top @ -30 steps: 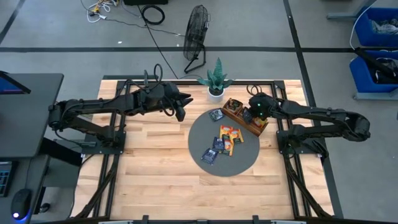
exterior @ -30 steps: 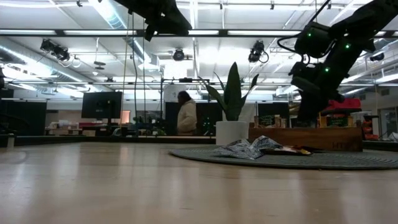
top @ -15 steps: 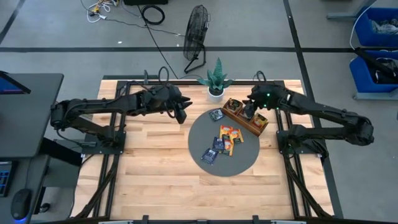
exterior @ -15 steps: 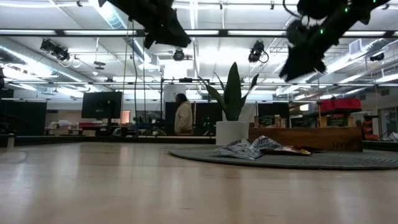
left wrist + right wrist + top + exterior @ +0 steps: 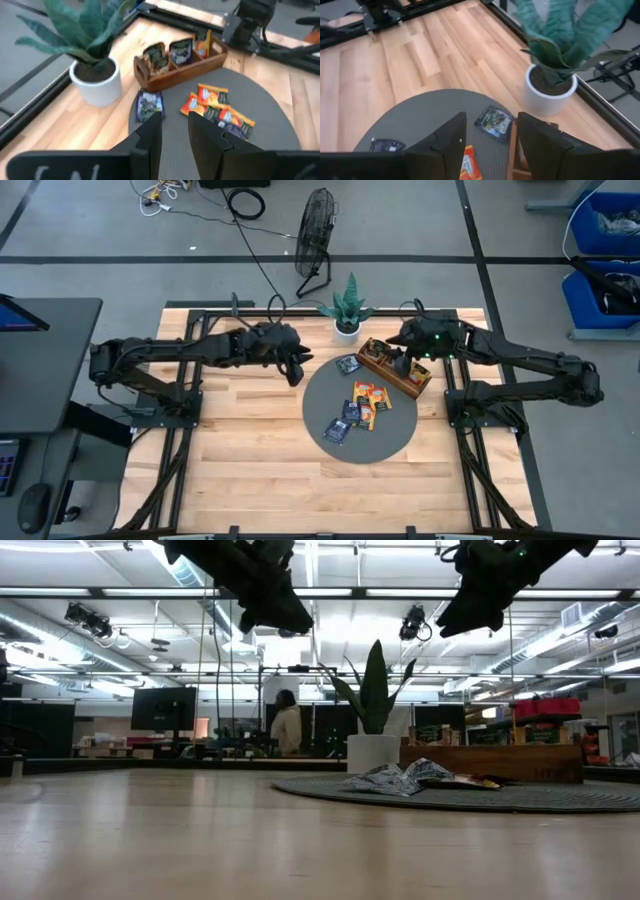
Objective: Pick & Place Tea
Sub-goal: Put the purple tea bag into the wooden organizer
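Several tea sachets lie flat on a round grey mat (image 5: pixel 390 442): a dark one (image 5: pixel 348 364) near the plant, orange ones (image 5: pixel 371 395) in the middle, and dark ones (image 5: pixel 343 421) nearer the front. More sachets (image 5: pixel 181 50) stand in the compartments of a long wooden tray (image 5: pixel 180 71) at the mat's far right. My left gripper (image 5: pixel 297 370) hangs open above the table, just left of the mat. My right gripper (image 5: pixel 400 360) hangs open high over the tray, with nothing between its fingers.
A potted plant (image 5: pixel 347 310) in a white pot stands at the table's far edge, between the two arms. Bare wooden table (image 5: pixel 250 450) stretches left of and in front of the mat. A person (image 5: pixel 287 728) stands in the room beyond the table.
My right gripper has risen from the wooden tray, high above it, and turned as it went. My left gripper has sunk a little and edged toward the mat. The sachets lie as before.
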